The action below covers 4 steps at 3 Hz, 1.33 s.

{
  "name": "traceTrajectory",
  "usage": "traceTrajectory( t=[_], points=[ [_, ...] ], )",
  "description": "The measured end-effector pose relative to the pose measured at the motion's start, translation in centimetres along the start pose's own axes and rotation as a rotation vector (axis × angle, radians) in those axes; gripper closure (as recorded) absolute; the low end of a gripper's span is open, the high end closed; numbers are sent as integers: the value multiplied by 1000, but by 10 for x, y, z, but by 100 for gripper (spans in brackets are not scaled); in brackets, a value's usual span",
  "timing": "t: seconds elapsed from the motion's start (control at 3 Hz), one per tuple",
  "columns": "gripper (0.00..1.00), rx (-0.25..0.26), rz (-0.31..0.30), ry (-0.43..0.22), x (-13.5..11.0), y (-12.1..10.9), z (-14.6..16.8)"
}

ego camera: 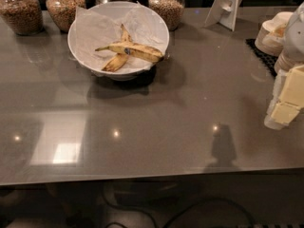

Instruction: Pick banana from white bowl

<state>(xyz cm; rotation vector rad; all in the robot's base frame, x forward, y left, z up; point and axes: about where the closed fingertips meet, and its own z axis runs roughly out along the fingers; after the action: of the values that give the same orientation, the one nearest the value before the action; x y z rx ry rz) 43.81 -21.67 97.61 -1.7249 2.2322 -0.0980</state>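
The banana [135, 50] is long and yellow with brown speckles and a small dark sticker. It lies across the middle of the white bowl [78, 44], which is lined with crinkled white paper and stands at the back left of the grey table. A shorter, browner banana piece [118, 60] crosses under it. My gripper [286, 101], white with pale yellow pads, hangs at the far right edge of the view. It is well to the right of the bowl, nearer the front, and apart from it.
Several glass jars of brown grains [20, 11] stand along the back edge behind the bowl. A white stand [227, 4] is at the back right. Stacked cream bowls [271, 32] sit on a black mat [260, 53] close behind my gripper. The table's front edge [142, 177] runs across the bottom.
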Motion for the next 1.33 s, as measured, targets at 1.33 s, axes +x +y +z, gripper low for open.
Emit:
traceTrajectory(
  t=[1.33],
  points=[
    [0, 91, 34, -240, -79, -70, 33]
  ],
)
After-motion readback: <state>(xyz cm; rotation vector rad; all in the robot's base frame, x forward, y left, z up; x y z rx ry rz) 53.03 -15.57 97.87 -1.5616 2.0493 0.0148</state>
